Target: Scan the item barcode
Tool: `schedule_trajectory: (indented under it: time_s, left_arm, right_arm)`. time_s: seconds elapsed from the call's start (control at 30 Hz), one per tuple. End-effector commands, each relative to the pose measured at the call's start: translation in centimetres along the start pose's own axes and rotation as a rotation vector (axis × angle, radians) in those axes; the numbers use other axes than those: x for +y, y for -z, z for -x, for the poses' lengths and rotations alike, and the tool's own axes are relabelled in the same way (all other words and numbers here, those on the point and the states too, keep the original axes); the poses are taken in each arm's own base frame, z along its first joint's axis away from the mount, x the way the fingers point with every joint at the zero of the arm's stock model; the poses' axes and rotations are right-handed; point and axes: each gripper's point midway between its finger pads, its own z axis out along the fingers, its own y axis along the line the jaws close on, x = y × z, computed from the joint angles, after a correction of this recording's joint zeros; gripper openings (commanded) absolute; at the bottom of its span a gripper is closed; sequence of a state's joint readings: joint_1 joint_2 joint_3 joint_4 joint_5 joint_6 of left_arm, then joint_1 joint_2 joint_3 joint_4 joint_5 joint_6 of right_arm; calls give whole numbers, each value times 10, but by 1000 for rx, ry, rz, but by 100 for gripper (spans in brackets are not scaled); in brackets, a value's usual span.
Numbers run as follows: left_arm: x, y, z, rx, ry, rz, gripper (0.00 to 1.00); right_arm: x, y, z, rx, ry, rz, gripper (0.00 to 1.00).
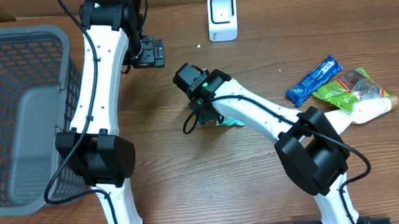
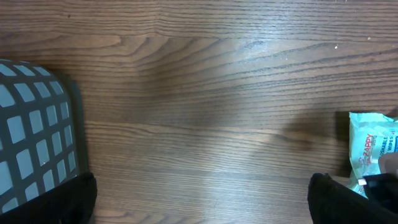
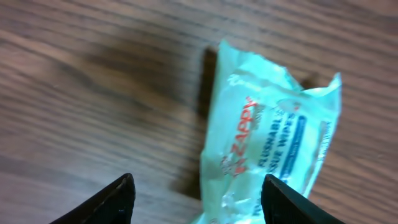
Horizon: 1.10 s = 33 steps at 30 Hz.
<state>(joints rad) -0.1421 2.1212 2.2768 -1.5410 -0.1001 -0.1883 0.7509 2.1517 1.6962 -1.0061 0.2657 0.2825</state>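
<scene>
The item, a pale teal pack of wipes (image 3: pixel 267 137), lies flat on the wood table; overhead only its teal edge (image 1: pixel 231 122) shows from under my right arm. My right gripper (image 3: pixel 198 180) hovers over the pack's near end, open, one finger over it and the other off its side, not pinching it. The white barcode scanner (image 1: pixel 222 17) stands upright at the table's far edge. My left gripper (image 1: pixel 151 52) hangs open to the left of the scanner, with only bare wood between its fingers (image 2: pixel 202 180). The pack (image 2: pixel 373 149) shows at the right edge of the left wrist view. No barcode shows on the pack.
A grey mesh basket (image 1: pixel 18 102) fills the left side of the table and its wall (image 2: pixel 31 137) appears in the left wrist view. At the right lie a blue packet (image 1: pixel 313 81), a green packet (image 1: pixel 351 89) and a white tube (image 1: pixel 373 108).
</scene>
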Motion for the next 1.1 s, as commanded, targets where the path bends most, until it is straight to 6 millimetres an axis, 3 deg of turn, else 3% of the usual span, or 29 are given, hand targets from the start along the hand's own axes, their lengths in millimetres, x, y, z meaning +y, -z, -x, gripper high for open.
schedule_trajectory:
  time_s: [0.0, 0.3, 0.53, 0.6, 0.67, 0.8, 0.9, 1.07]
  left_arm:
    - [-3, -3, -1, 8, 15, -7, 100]
    - [-3, -3, -1, 8, 14, -8, 100]
    - [-3, -3, -1, 8, 15, -7, 100]
    - [-3, -3, -1, 8, 15, -7, 100]
    - [-3, -3, -1, 8, 15, -7, 100]
    - [-3, -3, -1, 8, 15, -7, 99]
    - [-3, -3, -1, 8, 15, -7, 100]
    - [-3, -3, -1, 8, 15, -7, 100]
  right_arm:
    - [-16, -12, 7, -21, 24, -101, 67]
    - [-23, -42, -12, 70, 107, -177, 67]
    - [-27, -44, -15, 83, 147, -198, 46]
    - [-27, -45, -16, 88, 167, -198, 44]
    - [-28, -47, -18, 93, 169, -204, 44]
    - [-32, -55, -29, 115, 173, -214, 57]
    - [-35, -60, -36, 133, 179, -219, 59]
    - [-36, -63, -39, 141, 181, -222, 42]
